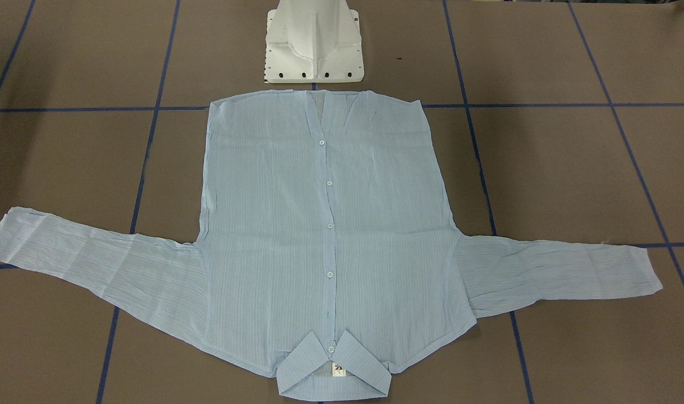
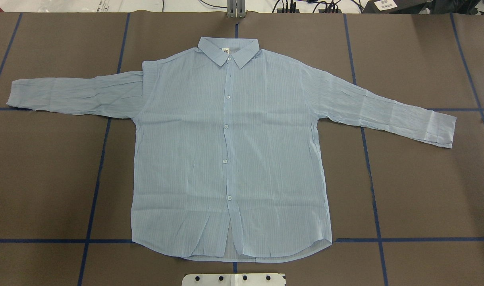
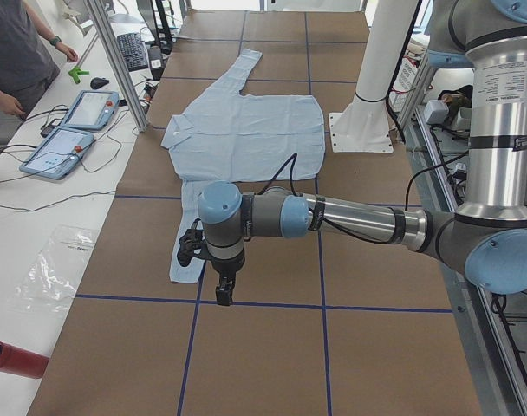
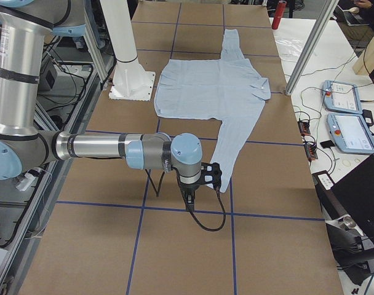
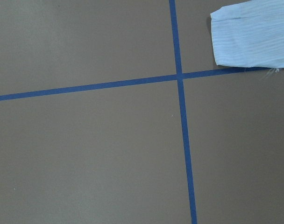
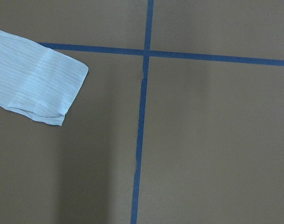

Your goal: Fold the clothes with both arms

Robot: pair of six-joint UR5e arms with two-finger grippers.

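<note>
Front-facing view: the pale-blue striped shirt [image 1: 325,224] is laid flat and buttoned on the brown table [image 1: 572,168], collar far from the robot.

Overhead view: the cloth is judged thin, light and limp; cuffs and hem corners are suggested as holds.

Side views: the left gripper [image 3: 223,299] and right gripper [image 4: 190,203] hang near the sleeve ends; whether they are released or clenched cannot be told.

Wrist views: only a cuff [image 5: 249,32] is shown in each, the pincers themselves out of frame.

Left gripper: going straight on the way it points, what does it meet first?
Likely the bare brown table, near the blue tape crossing. The left gripper points straight down; in its wrist view the shirt's cuff lies off in a corner.
</note>
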